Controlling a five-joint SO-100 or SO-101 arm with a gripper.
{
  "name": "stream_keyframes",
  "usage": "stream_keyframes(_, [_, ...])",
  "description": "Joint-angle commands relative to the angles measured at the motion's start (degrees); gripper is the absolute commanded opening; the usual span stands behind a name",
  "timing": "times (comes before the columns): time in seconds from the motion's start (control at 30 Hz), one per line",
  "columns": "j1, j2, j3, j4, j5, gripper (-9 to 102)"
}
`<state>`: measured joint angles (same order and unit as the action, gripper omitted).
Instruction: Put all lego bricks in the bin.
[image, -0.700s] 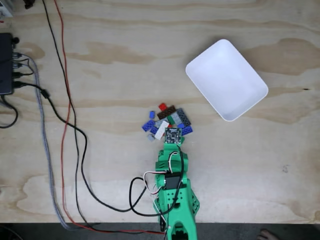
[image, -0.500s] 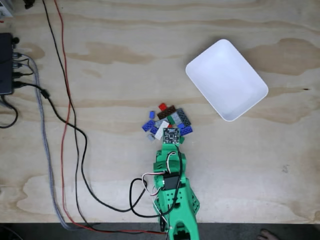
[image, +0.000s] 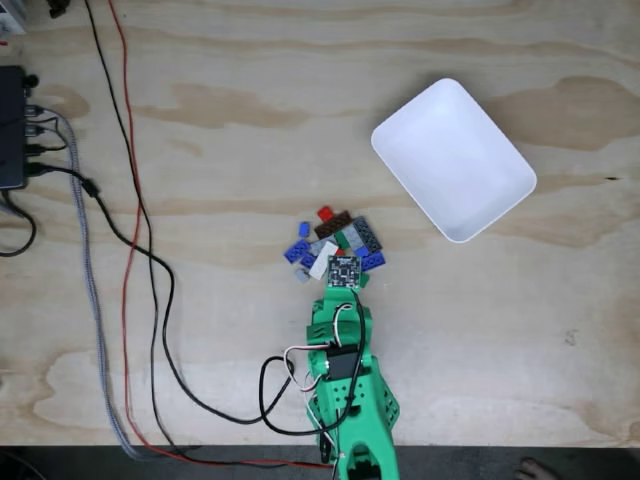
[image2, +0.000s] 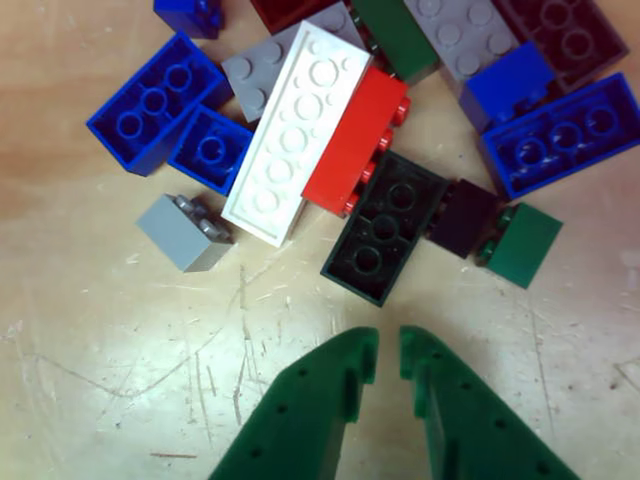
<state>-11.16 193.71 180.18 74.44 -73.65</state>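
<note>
Approach step: the jaws (image2: 389, 357), nearly clenched and empty, hovered just short of the black brick (image2: 385, 228); the next move called for opening. The bin (image: 453, 158) lay empty.

Lego bricks (image: 335, 247) clustered lower-left of bin (image: 453, 159).

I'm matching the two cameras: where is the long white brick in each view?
Fixed view: the long white brick lies at the pile's lower left, just above the arm.
Other view: the brick runs diagonally, upper centre, above the fingers.
Shared landmark: the small grey brick beside its lower end.
</note>
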Motion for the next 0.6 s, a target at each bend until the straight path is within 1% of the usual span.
stream_keyframes(0.0, [-0.6, -0.5, 0.1, 1.1, 1.3, 0])
stream_keyframes(0.03, [-1.7, -3.4, -0.4, -0.1, 1.3, 0])
stream_keyframes(0.1, [-4.6, -17.9, -4.2, -7.8, 5.4, 2])
stream_keyframes(0.17, [-6.2, -31.6, -8.1, -15.0, 9.0, 7])
stream_keyframes(0.2, [-6.8, -36.0, -9.7, -17.1, 10.5, 9])
stream_keyframes(0.37, [-4.9, -49.0, -14.9, -24.8, 13.0, 10])
stream_keyframes(0.57, [1.6, -57.4, -18.9, -30.2, 8.8, 12])
